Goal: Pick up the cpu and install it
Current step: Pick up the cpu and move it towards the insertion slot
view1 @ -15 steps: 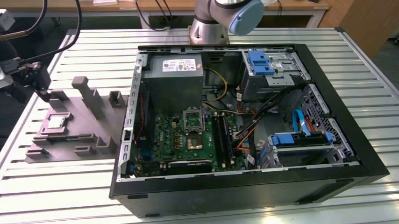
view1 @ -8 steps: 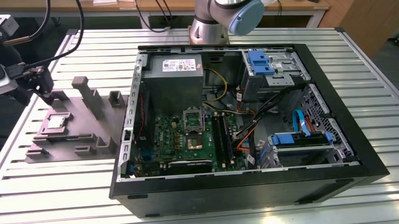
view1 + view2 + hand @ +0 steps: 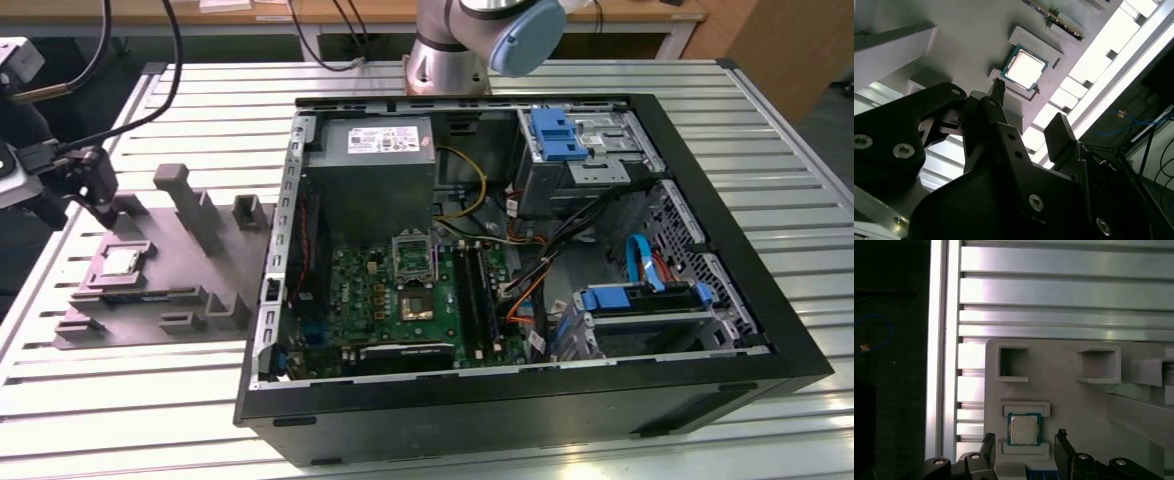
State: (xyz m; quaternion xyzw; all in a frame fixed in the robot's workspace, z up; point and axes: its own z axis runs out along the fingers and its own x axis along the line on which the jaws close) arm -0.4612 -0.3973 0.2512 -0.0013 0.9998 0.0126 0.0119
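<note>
First wrist view: jaws wide apart and empty, above the cpu (image 3: 1024,429) seated in grey holder (image 3: 1074,405).

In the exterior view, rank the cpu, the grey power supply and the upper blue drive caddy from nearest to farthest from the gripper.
1. cpu, on the grey fixture, right by the gripper.
2. grey power supply, near the view's middle.
3. upper blue drive caddy, toward the exterior view's right.

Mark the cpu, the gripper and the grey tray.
cpu (image 3: 1025,68): second wrist view, centre of its silver top.
gripper (image 3: 1024,434): first wrist view, midway between its fingertips.
grey tray (image 3: 160,262): exterior view, bare base.
</note>
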